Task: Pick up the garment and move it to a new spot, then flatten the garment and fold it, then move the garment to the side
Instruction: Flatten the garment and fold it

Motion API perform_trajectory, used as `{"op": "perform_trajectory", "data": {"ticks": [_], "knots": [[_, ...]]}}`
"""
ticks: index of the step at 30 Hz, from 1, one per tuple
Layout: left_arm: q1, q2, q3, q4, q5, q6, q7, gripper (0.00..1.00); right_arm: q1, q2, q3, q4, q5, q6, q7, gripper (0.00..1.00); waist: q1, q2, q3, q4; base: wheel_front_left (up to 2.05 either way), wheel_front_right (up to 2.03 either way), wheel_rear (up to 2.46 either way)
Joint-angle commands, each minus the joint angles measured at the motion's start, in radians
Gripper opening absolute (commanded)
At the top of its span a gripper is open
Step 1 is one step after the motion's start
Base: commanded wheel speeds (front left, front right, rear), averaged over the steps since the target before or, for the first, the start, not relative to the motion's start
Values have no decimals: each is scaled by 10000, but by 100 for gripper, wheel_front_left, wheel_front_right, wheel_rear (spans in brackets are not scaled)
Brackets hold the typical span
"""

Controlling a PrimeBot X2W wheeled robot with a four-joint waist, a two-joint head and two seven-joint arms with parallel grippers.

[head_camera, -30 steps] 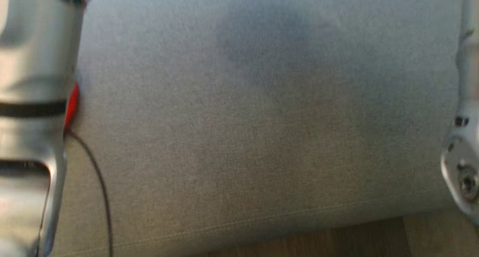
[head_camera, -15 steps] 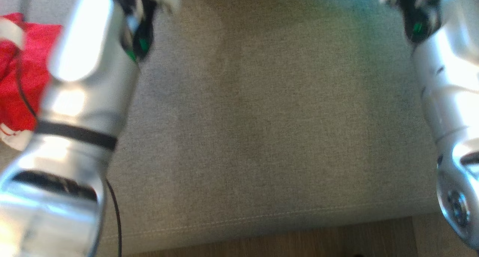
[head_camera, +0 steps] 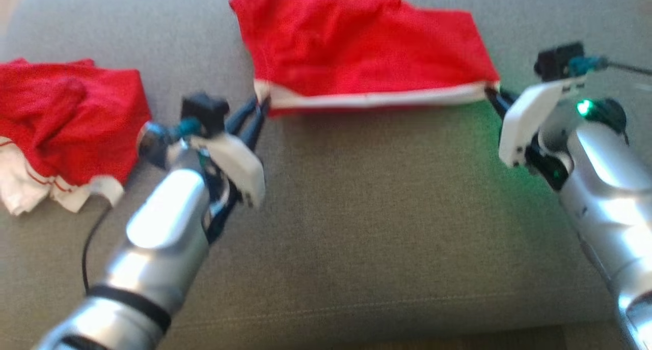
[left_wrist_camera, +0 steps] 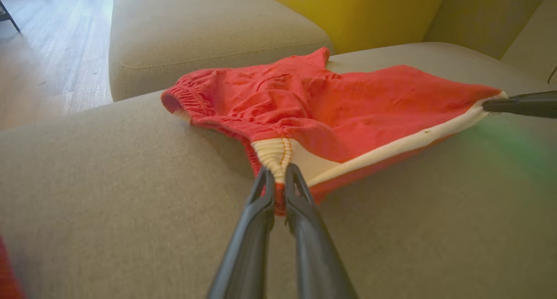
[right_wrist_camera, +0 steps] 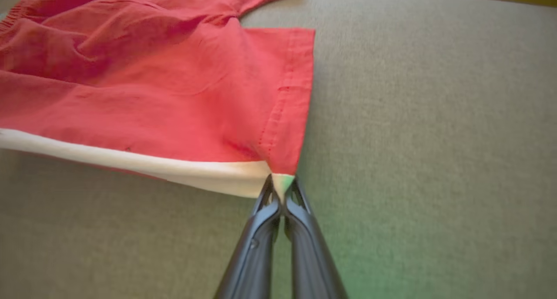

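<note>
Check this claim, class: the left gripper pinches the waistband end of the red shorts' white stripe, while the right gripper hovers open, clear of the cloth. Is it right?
One part is wrong. The right gripper is not open or clear: the right wrist view shows it shut on the hem corner of the red shorts. The left gripper does pinch the waistband end of the white stripe.

grey cushion (head_camera: 356, 227), red shorts (head_camera: 367, 44), crumpled red cloth (head_camera: 66, 126)

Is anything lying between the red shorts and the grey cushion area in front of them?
Nothing visible. The left end effector and right end effector grip the red shorts by the white edge; the grey cushion before them is bare. A crumpled red garment lies apart, at the left.
</note>
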Motion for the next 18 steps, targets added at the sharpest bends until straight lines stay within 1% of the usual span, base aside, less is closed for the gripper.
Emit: {"op": "perform_trajectory", "data": {"ticks": [1, 7, 9, 15, 18], "knots": [[-13, 331, 172, -380, -8, -54, -118, 0, 28, -153, 261, -357, 113, -4, 83, 0, 1, 0, -413, 76, 0, 0, 0], [1212, 498, -292, -1101, -14, -57, -121, 0, 799, -755, 1196, -655, 537, -4, 620, 0, 1, 0, -1002, 220, 0, 0, 0], [1769, 587, -379, -1356, -30, 9, -122, 0, 1188, -958, 1538, -799, 814, -4, 881, 0, 1, 0, -1336, 242, 0, 0, 0], [2848, 766, -430, -1829, -191, 161, -123, 0, 1928, -1369, 2109, -1212, 1390, -4, 1476, 0, 1, 0, -2042, 165, 0, 0, 0], [3376, 868, -435, -2130, -271, 253, -123, 0, 2296, -1600, 2384, -1505, 1690, -4, 1950, 0, 1, 0, -2367, 106, 0, 0, 0]]}}
